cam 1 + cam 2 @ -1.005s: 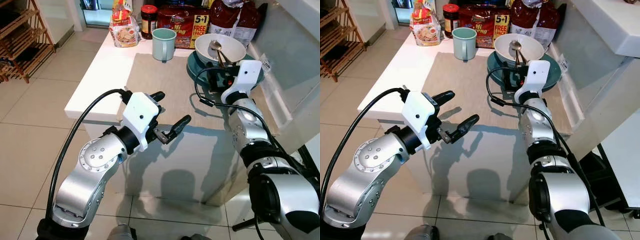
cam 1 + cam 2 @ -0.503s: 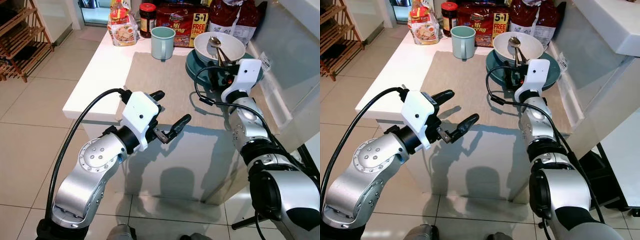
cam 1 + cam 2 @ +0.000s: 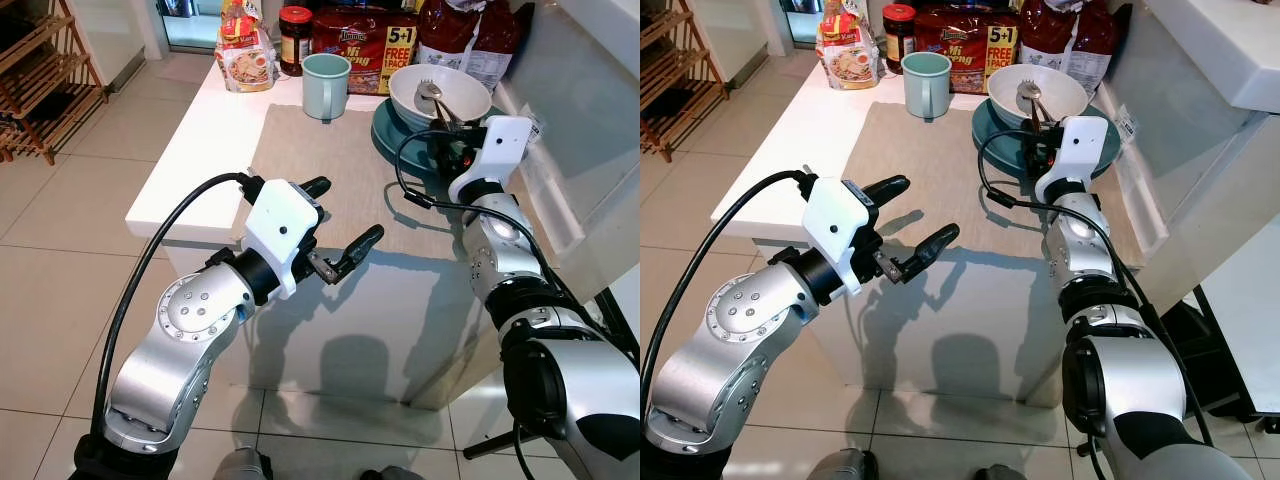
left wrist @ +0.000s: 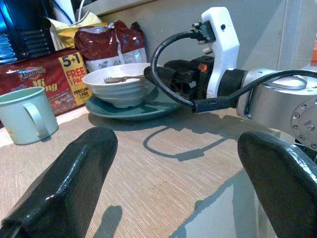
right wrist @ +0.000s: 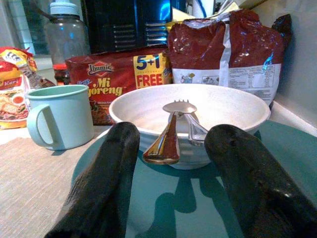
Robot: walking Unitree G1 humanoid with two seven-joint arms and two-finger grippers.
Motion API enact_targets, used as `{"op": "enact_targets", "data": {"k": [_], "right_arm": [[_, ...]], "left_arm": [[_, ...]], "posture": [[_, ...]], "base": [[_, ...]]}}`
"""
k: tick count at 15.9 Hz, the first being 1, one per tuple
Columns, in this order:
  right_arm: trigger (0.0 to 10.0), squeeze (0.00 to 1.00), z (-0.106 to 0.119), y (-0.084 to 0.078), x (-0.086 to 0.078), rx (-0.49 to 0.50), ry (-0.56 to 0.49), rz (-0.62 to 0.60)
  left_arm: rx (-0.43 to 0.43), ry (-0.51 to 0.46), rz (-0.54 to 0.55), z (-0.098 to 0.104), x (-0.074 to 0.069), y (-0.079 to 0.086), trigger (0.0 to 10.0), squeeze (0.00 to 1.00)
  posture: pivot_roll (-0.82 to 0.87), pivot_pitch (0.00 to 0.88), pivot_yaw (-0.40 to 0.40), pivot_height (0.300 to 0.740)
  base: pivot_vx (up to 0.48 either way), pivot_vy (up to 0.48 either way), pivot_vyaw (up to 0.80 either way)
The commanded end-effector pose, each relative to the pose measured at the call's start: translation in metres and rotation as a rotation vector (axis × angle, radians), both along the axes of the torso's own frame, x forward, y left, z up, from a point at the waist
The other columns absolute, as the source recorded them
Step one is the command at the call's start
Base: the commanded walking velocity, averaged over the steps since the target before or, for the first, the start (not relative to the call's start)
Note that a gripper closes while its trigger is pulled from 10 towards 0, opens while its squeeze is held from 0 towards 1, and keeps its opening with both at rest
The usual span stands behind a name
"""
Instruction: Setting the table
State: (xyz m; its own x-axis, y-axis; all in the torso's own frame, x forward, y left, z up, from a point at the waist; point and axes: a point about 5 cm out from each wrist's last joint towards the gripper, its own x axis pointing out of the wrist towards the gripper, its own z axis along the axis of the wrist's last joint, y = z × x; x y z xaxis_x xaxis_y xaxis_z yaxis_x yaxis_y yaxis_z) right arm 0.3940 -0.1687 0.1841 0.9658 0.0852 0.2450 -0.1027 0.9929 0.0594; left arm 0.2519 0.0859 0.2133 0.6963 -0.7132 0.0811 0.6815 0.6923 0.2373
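A white bowl (image 3: 445,95) holding a spoon and a fork (image 5: 171,130) stands on a teal plate (image 3: 388,128) at the far right of a beige placemat (image 3: 320,165). A pale green mug (image 3: 326,85) stands at the mat's far edge. My right gripper (image 5: 171,191) is low over the plate's near side, open, its fingers (image 5: 106,188) pointing at the bowl, with the cutlery handles in line with the gap. My left gripper (image 3: 340,215) hovers open above the mat's near edge, holding nothing.
Noodle packs (image 3: 365,45), a dark jar (image 3: 297,28), a snack bag (image 3: 248,50) and a red bag (image 3: 470,35) line the back of the white counter (image 3: 190,150). A white wall panel (image 3: 590,120) rises on the right. A wooden rack (image 3: 40,90) stands on the tiled floor at left.
My right wrist has shifted slightly to the right beside the plate. The left arm and the tableware have stayed put.
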Motion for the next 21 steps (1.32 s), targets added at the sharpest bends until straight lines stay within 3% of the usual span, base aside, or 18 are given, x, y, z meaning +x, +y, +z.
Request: {"op": "enact_targets", "data": {"k": [1,15,17,21], "right_arm": [[0.0,0.00,0.010,-0.005,0.002,-0.010,-0.031,-0.013],[0.0,0.00,0.012,-0.010,0.002,-0.013,-0.041,-0.028],[0.0,0.00,0.016,-0.009,0.002,-0.013,-0.061,-0.026],[0.0,0.00,0.033,0.003,-0.006,-0.055,-0.217,0.010]], "left_arm": [[0.003,-0.007,-0.015,0.001,0.001,-0.002,10.0,0.00],[-0.004,-0.012,-0.032,0.003,0.003,-0.005,10.0,0.00],[-0.004,-0.014,-0.033,0.003,0.003,-0.006,10.0,0.00],[-0.007,-0.015,-0.032,0.003,0.003,-0.005,10.0,0.00]], "posture": [[0.17,0.070,-0.037,0.740],[0.17,0.067,-0.032,0.740],[0.17,0.067,-0.032,0.740],[0.16,0.067,-0.029,0.740]], "base": [[0.000,0.000,0.00],[0.000,0.000,0.00],[0.000,0.000,0.00],[0.000,0.000,0.00]]}}
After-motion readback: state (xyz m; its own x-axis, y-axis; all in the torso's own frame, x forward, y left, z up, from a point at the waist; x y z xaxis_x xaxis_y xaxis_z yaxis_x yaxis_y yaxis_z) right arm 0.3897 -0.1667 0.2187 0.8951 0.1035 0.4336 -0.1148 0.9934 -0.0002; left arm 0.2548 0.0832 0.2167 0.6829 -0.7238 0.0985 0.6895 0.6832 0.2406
